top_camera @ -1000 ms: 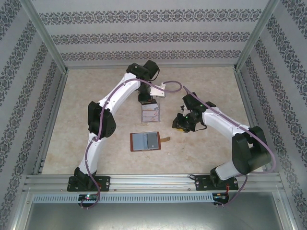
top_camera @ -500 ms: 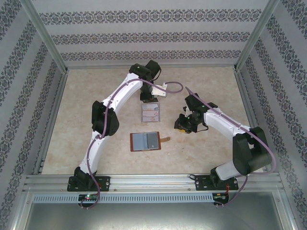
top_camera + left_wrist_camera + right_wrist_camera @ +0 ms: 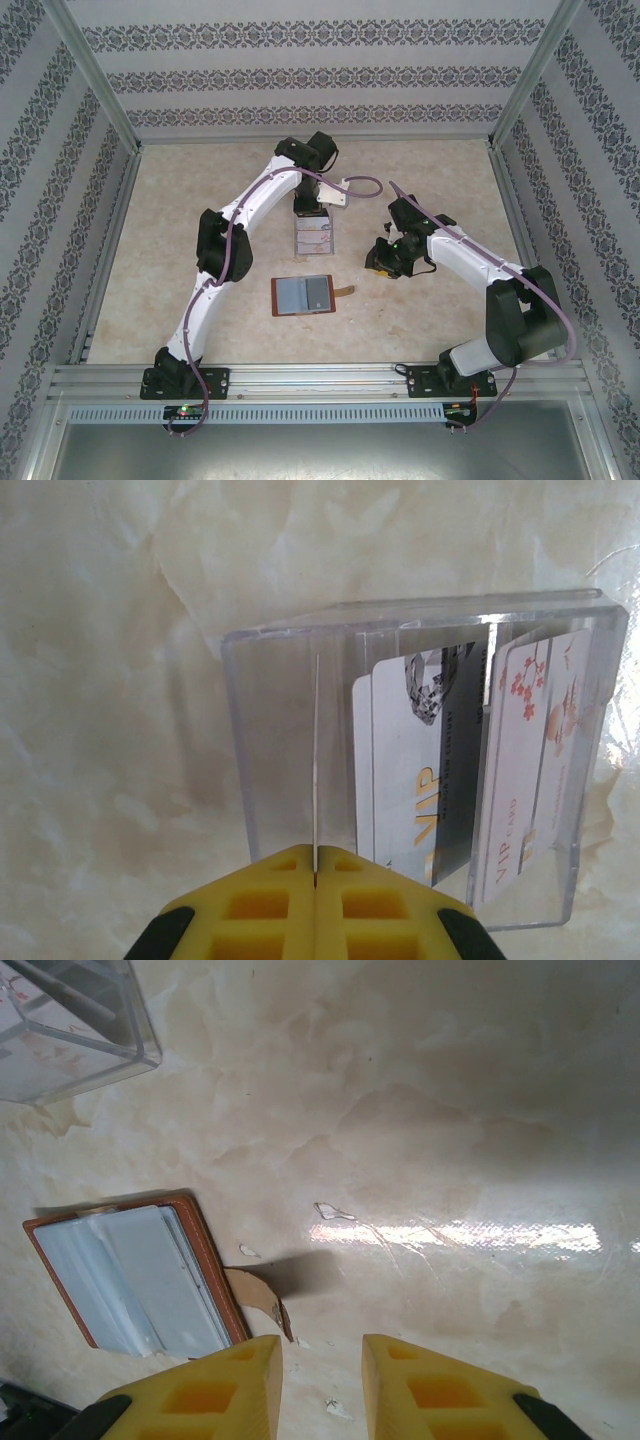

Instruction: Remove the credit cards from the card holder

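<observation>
So here's where we're at. The left end effector [image 3: 315, 862] is out at the far side of the counter [image 3: 450, 1110], right up against the clear acrylic rack [image 3: 285, 730]. Its yellow fingers [image 3: 255, 900] are pressed together on a thin card [image 3: 315, 760] that we see edge-on from the wrist view, just a pale line rising from between them. That line runs up over the left part of the rack, but we can't tell whether it sits in a slot.

Two credit cards [image 3: 430, 770] stand upright in the rack's middle and right-hand sections, with a divider between them. One is silver-grey with "VIP" on it, and the other [image 3: 535, 770] is white with pinkish blossom print.

The card holder [image 3: 302, 296] lies flat and open in the middle of the counter, well apart from the rack and nearer the arm bases. Its grey-blue pockets face up and the snap tab [image 3: 258, 1295] sticks out to the right.

The right end effector [image 3: 322, 1360] hangs over bare counter just right of the card holder. Its fingers are parted with nothing between them, and it isn't touching anything.
</observation>
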Motion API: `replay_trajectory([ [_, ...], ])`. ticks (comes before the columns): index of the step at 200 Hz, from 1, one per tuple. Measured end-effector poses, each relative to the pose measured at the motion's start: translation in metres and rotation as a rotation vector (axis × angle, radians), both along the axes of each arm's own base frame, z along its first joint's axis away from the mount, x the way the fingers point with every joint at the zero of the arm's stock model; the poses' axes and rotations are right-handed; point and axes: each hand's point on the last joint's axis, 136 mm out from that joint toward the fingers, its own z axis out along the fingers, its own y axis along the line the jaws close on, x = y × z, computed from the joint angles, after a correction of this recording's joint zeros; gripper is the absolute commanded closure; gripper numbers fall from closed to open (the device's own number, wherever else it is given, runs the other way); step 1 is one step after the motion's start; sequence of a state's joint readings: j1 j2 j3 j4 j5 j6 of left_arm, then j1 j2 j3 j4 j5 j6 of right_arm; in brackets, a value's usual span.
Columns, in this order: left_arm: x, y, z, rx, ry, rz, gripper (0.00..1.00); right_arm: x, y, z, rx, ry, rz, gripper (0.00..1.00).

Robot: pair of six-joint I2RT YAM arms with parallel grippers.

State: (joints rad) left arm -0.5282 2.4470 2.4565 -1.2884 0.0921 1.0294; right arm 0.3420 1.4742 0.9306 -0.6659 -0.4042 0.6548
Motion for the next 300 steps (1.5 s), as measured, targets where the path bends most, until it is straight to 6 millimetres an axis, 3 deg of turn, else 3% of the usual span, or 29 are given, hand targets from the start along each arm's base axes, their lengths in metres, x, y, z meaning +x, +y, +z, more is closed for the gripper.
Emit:
replay_trajectory([
  [23,0.008,0.001,0.004,0.006,-0.037,0.016,0.69,0.0,0.0,0.0,0.0,0.0,0.0,0.71],
  [42,0.017,0.001,0.01,-0.002,-0.076,0.033,0.67,0.0,0.0,0.0,0.0,0.0,0.0,0.71],
  [76,0.03,0.007,0.014,0.0,-0.121,0.065,0.66,0.0,0.0,0.0,0.0,0.0,0.0,0.71],
  [153,0.035,0.007,0.016,-0.025,-0.128,0.161,0.72,0.001,0.0,0.0,0.002,-0.001,-0.002,0.71],
  [267,0.045,0.005,0.036,-0.28,-0.055,0.846,0.79,0.003,0.025,-0.005,0.007,-0.003,0.067,0.71],
  [300,0.033,0.013,0.038,-0.343,0.031,1.026,0.77,0.004,0.032,-0.008,0.007,0.005,0.087,0.71],
])
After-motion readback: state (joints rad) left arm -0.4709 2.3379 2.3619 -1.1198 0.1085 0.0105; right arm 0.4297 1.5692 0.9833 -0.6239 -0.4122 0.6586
